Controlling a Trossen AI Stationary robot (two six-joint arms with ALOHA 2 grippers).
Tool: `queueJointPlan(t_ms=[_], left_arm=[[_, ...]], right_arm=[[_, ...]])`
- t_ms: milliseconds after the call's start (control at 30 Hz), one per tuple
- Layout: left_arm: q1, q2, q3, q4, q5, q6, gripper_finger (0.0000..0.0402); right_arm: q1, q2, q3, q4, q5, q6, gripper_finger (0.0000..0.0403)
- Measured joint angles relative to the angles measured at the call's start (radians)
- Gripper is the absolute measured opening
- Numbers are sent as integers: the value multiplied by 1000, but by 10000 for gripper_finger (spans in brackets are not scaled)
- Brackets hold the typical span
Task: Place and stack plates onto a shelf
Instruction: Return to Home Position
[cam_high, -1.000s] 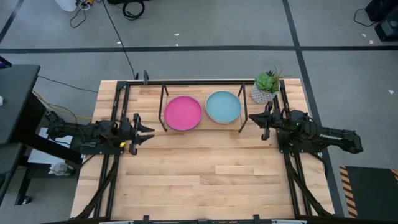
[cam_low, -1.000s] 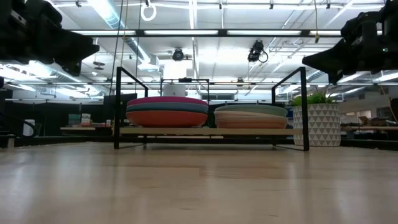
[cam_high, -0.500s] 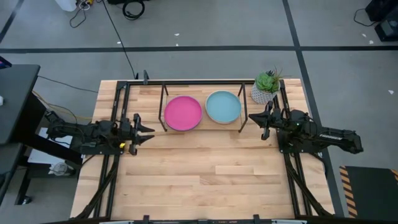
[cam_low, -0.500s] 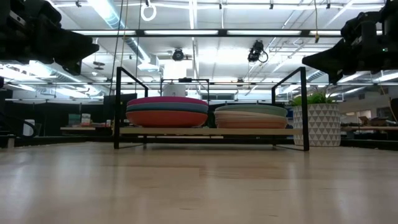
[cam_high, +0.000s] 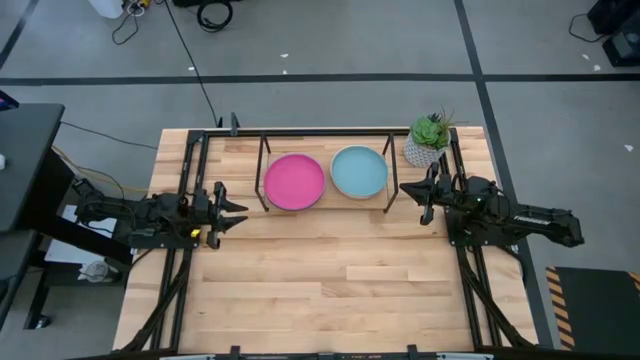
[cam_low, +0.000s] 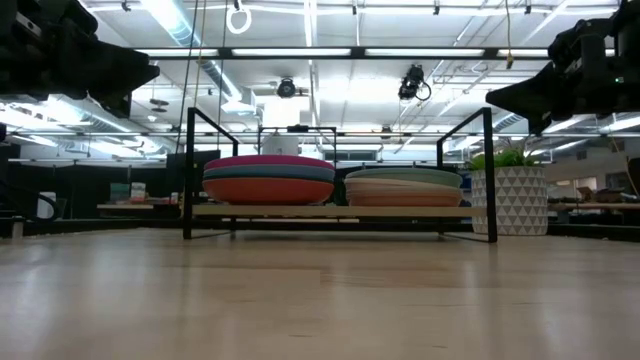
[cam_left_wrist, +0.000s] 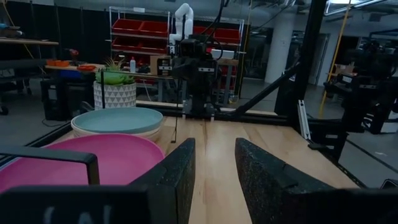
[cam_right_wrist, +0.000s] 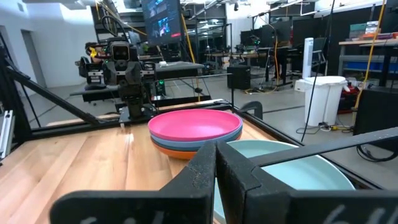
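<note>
Two stacks of plates rest on the shelf (cam_high: 392, 185), a black rod rack with a wood board (cam_low: 330, 211). The left stack (cam_low: 268, 180) is topped by a magenta plate (cam_high: 294, 181), with blue and orange plates below. The right stack (cam_low: 404, 187) is topped by a pale teal plate (cam_high: 358, 172) over peach and cream plates. My left gripper (cam_high: 243, 208) (cam_left_wrist: 215, 180) hovers open just left of the shelf. My right gripper (cam_high: 408, 193) (cam_right_wrist: 216, 168) hovers shut just right of it. Neither gripper holds anything.
A small white patterned pot with a green plant (cam_high: 425, 145) (cam_low: 510, 200) stands at the table's far right corner, close behind my right gripper. Black rails run along the table's left, right and far edges. Bare wood tabletop (cam_high: 330, 280) stretches from the shelf to the near edge.
</note>
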Motion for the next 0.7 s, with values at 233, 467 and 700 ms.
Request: queueJointPlan(t_ms=[233,467,700], left_arm=[[0,0,0,1,0,0,121],[0,0,0,2,0,-7,121],[0,0,0,3,0,-8,121]], right_arm=[[0,0,0,0,0,0,19],[0,0,0,0,0,0,19],[0,0,0,0,0,0,19]])
